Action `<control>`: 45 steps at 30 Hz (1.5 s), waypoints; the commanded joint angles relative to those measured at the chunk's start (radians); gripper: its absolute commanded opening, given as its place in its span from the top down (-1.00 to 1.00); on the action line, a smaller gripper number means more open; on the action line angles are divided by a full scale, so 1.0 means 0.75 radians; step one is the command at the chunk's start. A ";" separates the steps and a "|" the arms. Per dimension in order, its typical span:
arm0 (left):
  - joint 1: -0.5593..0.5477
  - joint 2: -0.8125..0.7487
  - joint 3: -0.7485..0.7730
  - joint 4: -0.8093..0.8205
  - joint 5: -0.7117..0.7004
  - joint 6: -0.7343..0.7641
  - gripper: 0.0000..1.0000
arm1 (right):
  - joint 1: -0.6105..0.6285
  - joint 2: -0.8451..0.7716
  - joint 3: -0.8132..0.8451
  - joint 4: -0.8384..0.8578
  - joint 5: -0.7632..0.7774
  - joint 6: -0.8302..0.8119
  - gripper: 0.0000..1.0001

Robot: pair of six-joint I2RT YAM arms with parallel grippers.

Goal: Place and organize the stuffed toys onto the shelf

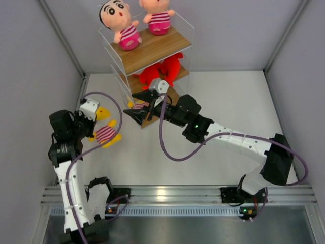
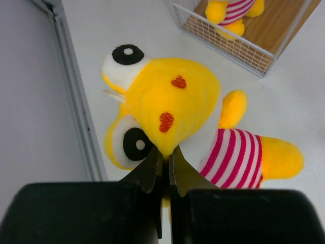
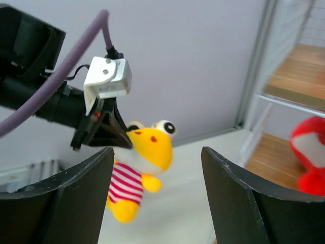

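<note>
the yellow toy point(image 1: 105, 131) point(image 2: 167, 101) hung by its head from the left claw point(image 2: 165, 155), whose 2 fingers were clenched on the lower edge of the head. its striped body and yellow feet trailed down toward the table point(image 1: 213, 112). whether the feet touched the table could not be told. it was at the left of the table, near the side wall point(image 1: 30, 76) and apart from the shelf point(image 1: 152, 48).

the shelf stood at the back of the table. 2 dolls point(image 1: 122, 25) in pink stripes sat side by side on its top board, the right one cut off by the picture's edge. 2 red sharks point(image 1: 162, 71) lay together on the middle board. a 2nd yellow toy point(image 2: 231, 12) sat on the bottom board behind the wire side, only its lower body in the left wrist view.

the right claw point(image 1: 133, 104) was released, its 2 fingers spread wide with nothing between them. it was at the front of the bottom board and pointed left toward the held toy, which showed through the gap between its fingers in the right wrist view. a shark and 2 of the boards showed at the right of that view.
</note>
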 commanded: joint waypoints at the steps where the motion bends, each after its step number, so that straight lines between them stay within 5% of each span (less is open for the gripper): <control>1: 0.006 -0.136 -0.015 -0.050 0.110 0.070 1.00 | 0.090 0.134 0.153 -0.086 -0.033 0.211 -0.39; 12: 0.004 -0.394 0.151 -0.182 0.284 -0.114 1.00 | 0.290 0.244 0.139 -0.159 0.292 0.419 -0.27; 24: 0.004 -0.564 0.161 -0.182 0.424 -0.208 1.00 | 0.415 0.349 0.211 -0.276 0.673 0.401 -0.35; 37: 0.004 -0.578 0.141 -0.182 0.679 -0.368 1.00 | 0.417 0.416 0.215 -0.063 0.465 0.424 -0.30; 40: 0.004 -0.584 0.125 -0.180 0.698 -0.384 1.00 | 0.417 0.408 0.176 0.047 0.434 0.448 -0.07; 45: 0.006 -0.586 0.125 -0.179 0.706 -0.394 1.00 | 0.409 0.355 0.076 0.194 0.438 0.426 0.83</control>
